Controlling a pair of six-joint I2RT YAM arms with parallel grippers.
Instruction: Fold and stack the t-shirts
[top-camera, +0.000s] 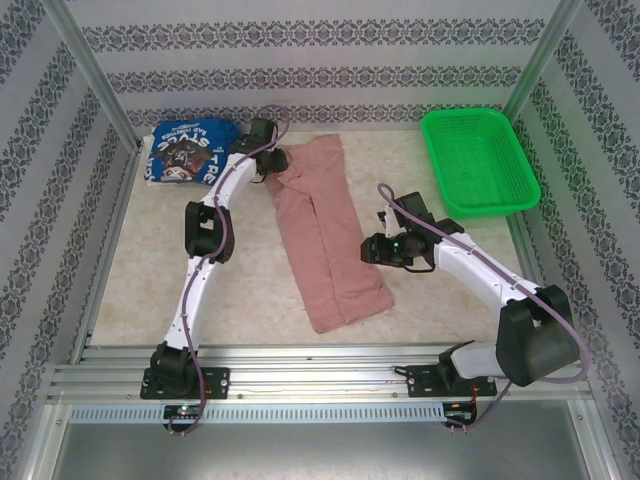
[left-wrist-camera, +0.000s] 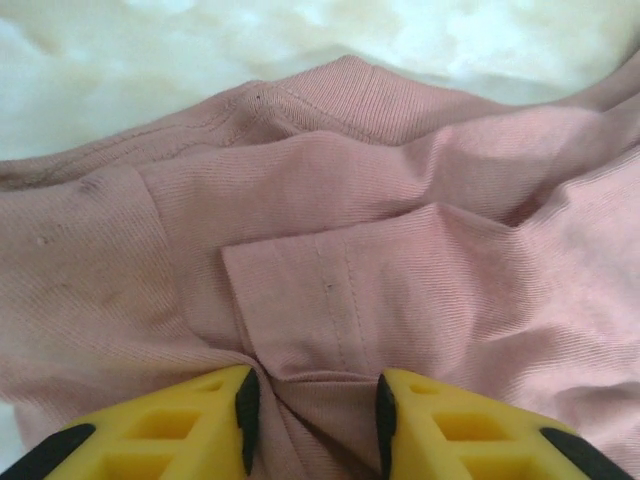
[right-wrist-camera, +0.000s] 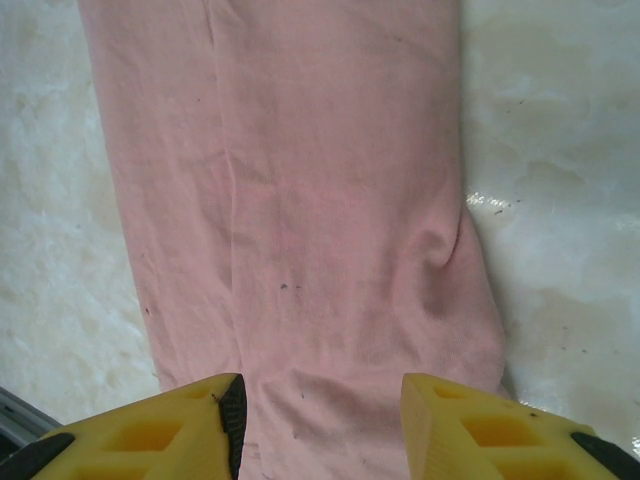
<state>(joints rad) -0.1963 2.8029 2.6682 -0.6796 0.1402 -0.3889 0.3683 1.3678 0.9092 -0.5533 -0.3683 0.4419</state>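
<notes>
The pink t-shirt (top-camera: 325, 230) lay in the middle of the frame, its top bunched inside the left tool (left-wrist-camera: 312, 400), gripped or not I could not tell, so lifting might have dragged the fold open; the right tool (right-wrist-camera: 322, 400) hung wide and empty.

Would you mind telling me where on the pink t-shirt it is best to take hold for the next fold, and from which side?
Probably the near short end of the pink t-shirt, coming from the near side. It lies as a long narrow strip running near to far, so pinching that end's corners should let it fold over onto the far half.
</notes>
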